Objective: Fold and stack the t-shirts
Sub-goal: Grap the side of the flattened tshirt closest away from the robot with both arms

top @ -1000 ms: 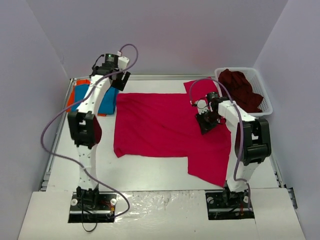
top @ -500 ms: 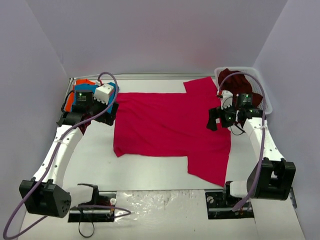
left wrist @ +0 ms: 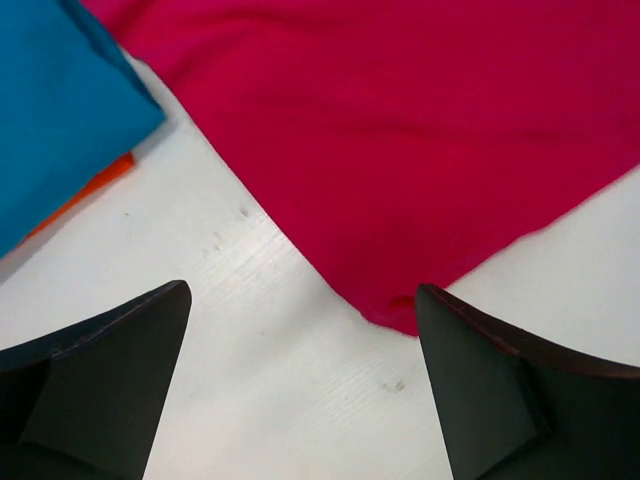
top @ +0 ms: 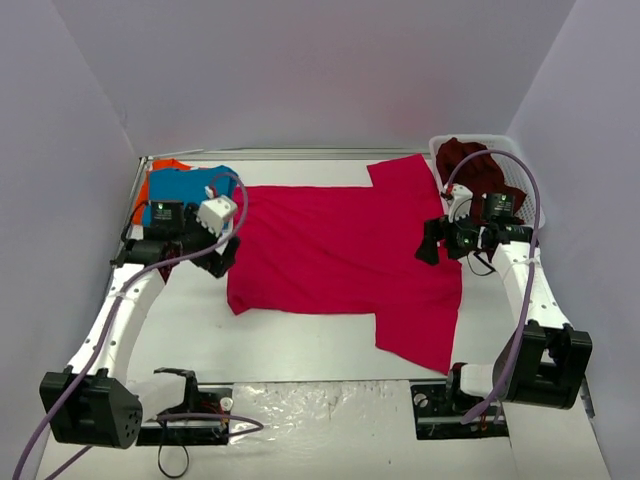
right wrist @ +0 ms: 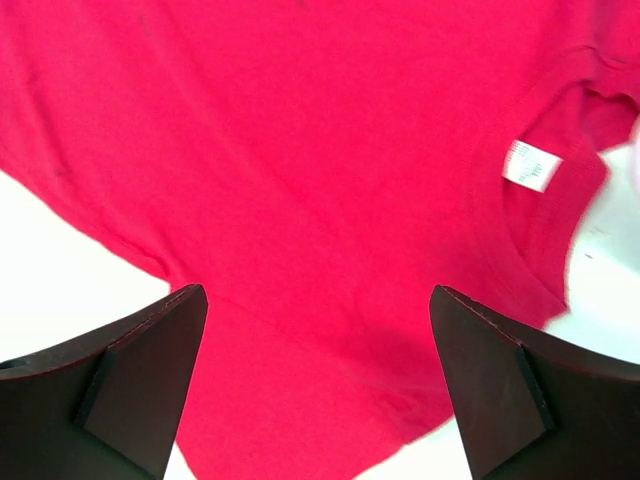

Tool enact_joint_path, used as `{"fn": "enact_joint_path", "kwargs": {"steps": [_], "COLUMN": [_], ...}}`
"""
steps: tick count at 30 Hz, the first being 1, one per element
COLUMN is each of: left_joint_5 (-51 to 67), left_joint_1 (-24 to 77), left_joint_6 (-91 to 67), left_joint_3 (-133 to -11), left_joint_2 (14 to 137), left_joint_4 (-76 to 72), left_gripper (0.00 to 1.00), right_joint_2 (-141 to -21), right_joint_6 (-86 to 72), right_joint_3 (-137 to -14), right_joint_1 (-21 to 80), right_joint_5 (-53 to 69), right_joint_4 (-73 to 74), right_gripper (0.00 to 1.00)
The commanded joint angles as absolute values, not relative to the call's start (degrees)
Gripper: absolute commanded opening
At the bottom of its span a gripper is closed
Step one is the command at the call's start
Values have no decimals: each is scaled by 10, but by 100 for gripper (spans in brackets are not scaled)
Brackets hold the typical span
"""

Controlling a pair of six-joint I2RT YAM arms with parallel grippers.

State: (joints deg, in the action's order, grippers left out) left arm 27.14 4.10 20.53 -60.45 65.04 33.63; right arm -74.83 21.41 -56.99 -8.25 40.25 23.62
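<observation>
A crimson-pink t-shirt (top: 340,250) lies spread flat in the middle of the table, one sleeve toward the back and one toward the front. My left gripper (top: 222,256) hovers open at its left edge; in the left wrist view the gripper (left wrist: 300,335) spans bare table beside the shirt's corner (left wrist: 400,130). My right gripper (top: 432,240) is open above the shirt's right side; the right wrist view shows the gripper (right wrist: 318,335) over the cloth (right wrist: 300,150) near the collar label (right wrist: 532,165). A folded blue t-shirt (top: 185,190) rests on an orange one (top: 146,186) at the back left.
A white mesh basket (top: 534,200) at the back right holds a dark maroon t-shirt (top: 478,172). Purple walls close in the table on three sides. Each arm trails a looping cable over the table.
Both arms have swung their elbows out wide. The left gripper came forward to the shirt's left edge; the right one shifted slightly right. The crimson shirt lies as before.
</observation>
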Motion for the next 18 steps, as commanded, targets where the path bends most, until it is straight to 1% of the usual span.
{"fn": "enact_joint_path", "kwargs": {"steps": [1, 2, 4, 5, 8, 10, 13, 14, 15, 16, 18], "left_joint_5": [239, 221, 199, 189, 146, 130, 150, 155, 158, 159, 164], "left_joint_1": [61, 71, 97, 105, 127, 132, 132, 133, 137, 138, 142], "left_joint_6": [376, 397, 452, 469, 517, 538, 551, 554, 550, 546, 538], "left_joint_3": [-555, -528, -505, -493, -450, -421, -398, -396, -392, -389, -388], "left_joint_2": [645, 635, 624, 614, 592, 578, 558, 557, 558, 562, 578], "left_joint_4": [414, 418, 424, 428, 421, 407, 403, 403, 398, 394, 384], "left_gripper": [94, 95, 99, 91, 73, 69, 66, 64, 55, 49, 42], "right_joint_2": [-739, -743, -751, -753, -755, -755, -759, -760, -765, -766, -770], "right_joint_6": [209, 203, 201, 201, 201, 202, 205, 207, 207, 207, 207], "right_joint_3": [-565, -565, -570, -570, -570, -570, -570, -567, -567, -567, -569], "right_joint_1": [-84, -84, -86, -89, -95, -98, -103, -102, -102, -103, -102], "right_joint_5": [343, 315, 299, 294, 292, 292, 284, 280, 273, 272, 273], "right_joint_4": [222, 217, 218, 219, 218, 218, 219, 217, 217, 217, 219], "right_gripper": [90, 90, 89, 89, 89, 89, 89, 89, 89, 89, 89]}}
